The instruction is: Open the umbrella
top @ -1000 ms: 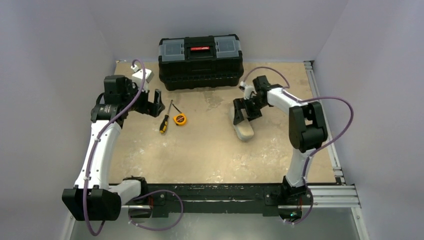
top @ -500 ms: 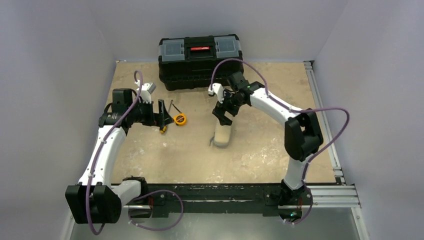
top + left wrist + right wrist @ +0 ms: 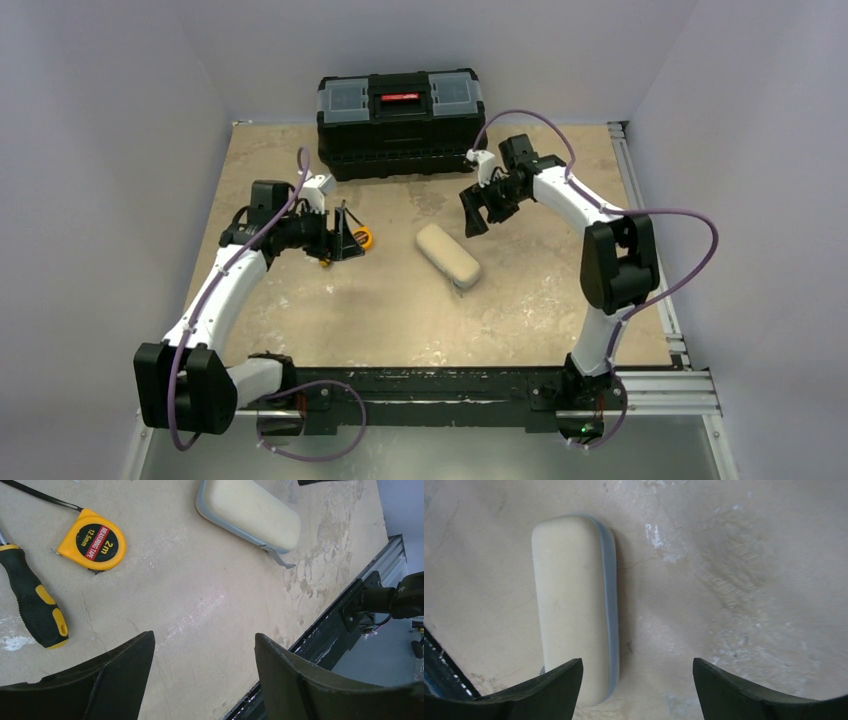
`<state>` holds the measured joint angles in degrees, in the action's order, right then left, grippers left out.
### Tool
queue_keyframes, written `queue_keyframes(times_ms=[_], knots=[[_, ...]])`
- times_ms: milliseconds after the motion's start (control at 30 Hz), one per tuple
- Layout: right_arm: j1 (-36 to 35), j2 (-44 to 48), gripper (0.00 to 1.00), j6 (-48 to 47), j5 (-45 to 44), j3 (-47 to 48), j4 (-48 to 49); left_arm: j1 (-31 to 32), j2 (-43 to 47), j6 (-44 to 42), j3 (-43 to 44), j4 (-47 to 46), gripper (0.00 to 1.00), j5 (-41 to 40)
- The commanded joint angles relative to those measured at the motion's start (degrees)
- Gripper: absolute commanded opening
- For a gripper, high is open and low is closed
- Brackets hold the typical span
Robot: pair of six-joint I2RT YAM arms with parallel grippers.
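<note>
The umbrella [image 3: 448, 256], closed in its cream sleeve, is laid diagonally at mid-bench [image 3: 400, 320], touched by nothing. The right gripper [image 3: 478, 208] is spread empty near it. The left gripper [image 3: 345, 235] is likewise released, beside a screwdriver [image 3: 35, 605] and tape measure [image 3: 92, 540].

Boxed in on three sides by plain pale grey-lavender walls [image 3: 100, 120]. Floored by a tan table [image 3: 400, 320], scuffed and blotched whitish in patches. Edged on the right by a silver rail [image 3: 631, 170], on the near side by a black bar [image 3: 430, 385]. Lit evenly and softly.
</note>
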<state>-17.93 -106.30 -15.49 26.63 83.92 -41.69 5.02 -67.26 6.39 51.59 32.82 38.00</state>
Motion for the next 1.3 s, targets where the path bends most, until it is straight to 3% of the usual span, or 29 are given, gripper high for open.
queue_keyframes(times_ms=[0, 167, 400, 700, 867, 1000, 1133, 1267], knots=[[-1.3, 0.5, 0.80, 3.5, 5.5, -1.5, -2.2, 0.2, 0.1, -1.1, 0.0, -1.2, 0.72, 1.5], [-1.3, 1.2, 0.80, -1.7, 9.1, -5.4, -5.8, 0.2, 0.7, -2.1, 0.0, -0.4, 0.73, 1.0], [-3.1, 1.8, 0.75, -0.9, 19.1, -10.0, -8.4, 0.2, 1.0, 0.1, -1.4, -1.2, 0.79, 1.3], [-10.3, 5.8, 0.80, -7.4, 22.4, -9.7, -9.1, 0.1, 1.3, 1.8, -1.5, -1.9, 0.79, 2.3], [-9.3, 7.9, 0.85, -21.1, 14.6, -5.3, -15.8, -0.4, 3.5, 3.8, -2.8, -4.0, 0.79, 3.8], [-8.4, 14.8, 0.90, -34.2, 7.3, -6.7, -8.9, -0.5, 5.5, 7.9, -6.3, -8.6, 0.75, 8.6], [-8.7, 18.2, 0.97, -44.9, 5.2, -12.0, 4.3, 0.2, 4.7, 13.2, -10.4, -13.2, 0.67, 10.5], [-9.4, 11.0, 0.98, -56.5, 6.4, -6.8, 0.9, 0.6, 3.5, 14.6, -11.4, -15.6, 0.63, 10.1]])
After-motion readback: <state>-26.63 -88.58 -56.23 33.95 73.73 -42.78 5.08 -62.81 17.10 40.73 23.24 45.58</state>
